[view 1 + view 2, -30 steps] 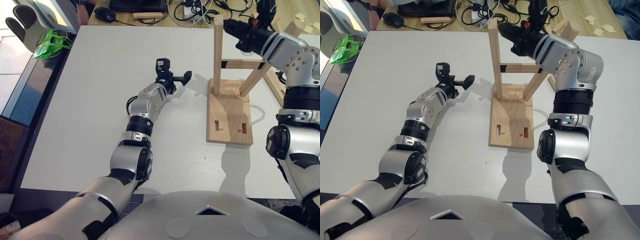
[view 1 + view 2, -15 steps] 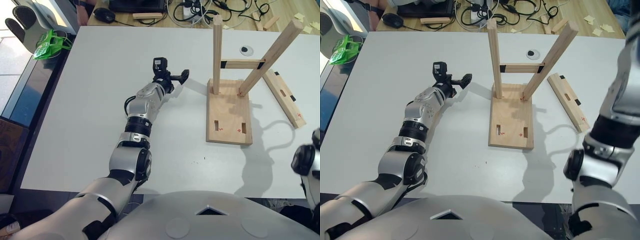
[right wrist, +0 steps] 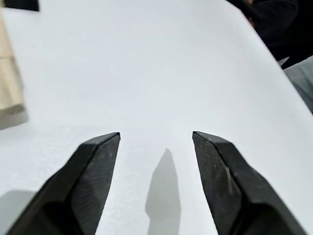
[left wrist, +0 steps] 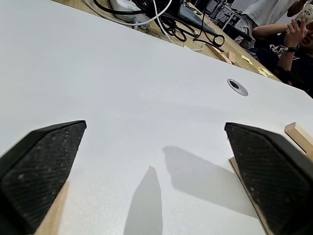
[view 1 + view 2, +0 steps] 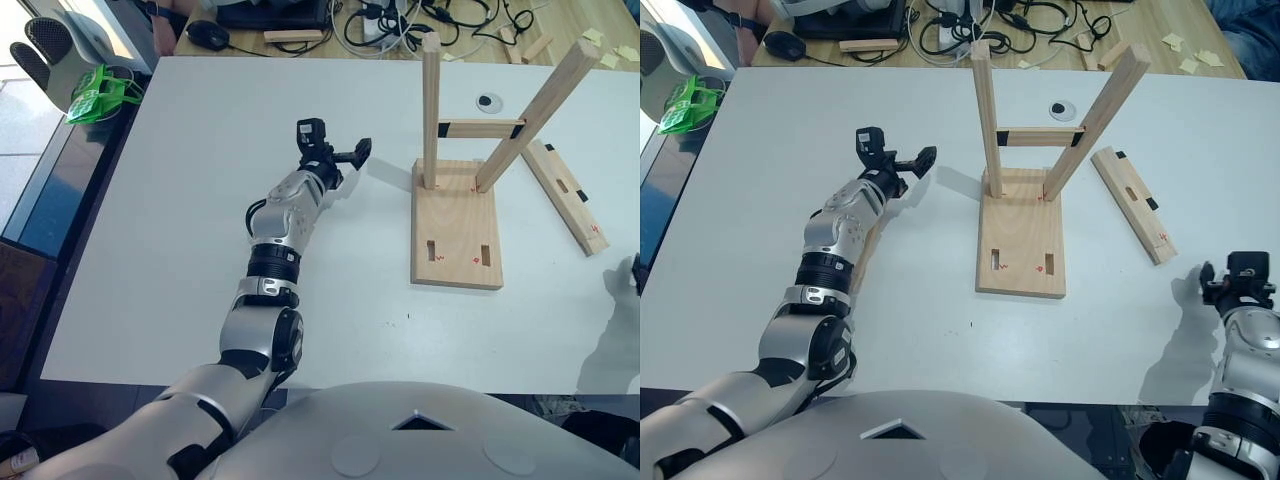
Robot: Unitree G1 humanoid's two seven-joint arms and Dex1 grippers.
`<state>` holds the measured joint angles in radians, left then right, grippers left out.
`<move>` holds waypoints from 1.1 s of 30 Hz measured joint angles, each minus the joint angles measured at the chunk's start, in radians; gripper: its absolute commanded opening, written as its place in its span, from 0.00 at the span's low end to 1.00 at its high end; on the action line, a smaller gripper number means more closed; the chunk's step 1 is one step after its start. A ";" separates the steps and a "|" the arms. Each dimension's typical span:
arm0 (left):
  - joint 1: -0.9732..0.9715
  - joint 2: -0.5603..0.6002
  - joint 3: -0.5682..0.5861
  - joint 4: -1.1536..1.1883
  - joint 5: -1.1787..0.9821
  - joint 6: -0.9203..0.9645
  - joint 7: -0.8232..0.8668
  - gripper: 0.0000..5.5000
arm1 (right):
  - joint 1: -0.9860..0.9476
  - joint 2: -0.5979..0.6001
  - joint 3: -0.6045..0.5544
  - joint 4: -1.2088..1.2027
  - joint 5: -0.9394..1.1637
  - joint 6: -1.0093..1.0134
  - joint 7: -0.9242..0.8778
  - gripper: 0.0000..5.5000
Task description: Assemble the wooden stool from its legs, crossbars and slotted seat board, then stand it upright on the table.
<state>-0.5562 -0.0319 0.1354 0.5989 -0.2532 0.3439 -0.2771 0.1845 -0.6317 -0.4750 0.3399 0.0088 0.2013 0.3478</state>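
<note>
**Right arm off the frame; both pincers empty**

White table (image 5: 200, 250), with cables and a mouse along its far edge and a green bag (image 5: 97, 88) off the far left corner. The seat board (image 5: 458, 235) lies flat, right of centre. Two legs stand in its far slots: one upright (image 5: 430, 110), one leaning out to the right (image 5: 530, 115). A crossbar (image 5: 480, 128), taped black at both ends, joins them. The two near slots are vacant.

Change: a second ago your right arm was up at the tops of the legs. It has now pulled back to the near right edge of the table, well apart from the frame. The frame stands as it did, with nothing holding it, so the first leg pair looks seated. Check the lean of the right leg. The withdrawal also uncovers a loose bar (image 5: 565, 195) lying flat just right of the board. Judged the likely next part to fetch.

Right pincer (image 3: 156, 139): fingers spread, nothing between them, low over bare table.

Left pincer (image 4: 155, 127): gaping wide and empty, held near the board's far left corner without touching it. It has barely shifted.
</note>
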 measured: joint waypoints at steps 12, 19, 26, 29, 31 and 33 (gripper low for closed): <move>0.000 -0.007 -0.001 -0.012 -0.003 0.021 0.007 0.96 | -0.022 0.036 0.077 -0.082 0.191 -0.069 0.253 0.97; 0.001 -0.005 -0.007 -0.028 -0.004 0.033 0.007 0.96 | -0.231 0.014 0.082 0.168 0.181 0.057 0.161 0.97; 0.001 0.000 -0.026 -0.024 0.001 0.037 0.000 0.96 | -0.570 0.020 0.142 0.522 0.179 0.104 0.145 0.97; 0.001 0.009 -0.035 -0.024 0.006 0.038 -0.001 0.96 | -0.656 0.024 0.159 0.648 0.161 0.070 0.136 0.87; 0.001 0.012 -0.041 -0.024 0.006 0.043 -0.003 0.96 | -0.703 0.034 0.174 0.708 0.159 0.051 0.135 0.80; 0.001 0.013 -0.044 -0.026 0.006 0.051 -0.004 0.96 | -0.724 0.040 0.183 0.737 0.158 0.046 0.138 0.73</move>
<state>-0.5554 -0.0188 0.0915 0.5732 -0.2474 0.3947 -0.2809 -0.5392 -0.5915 -0.2923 1.0768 0.1671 0.2472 0.4853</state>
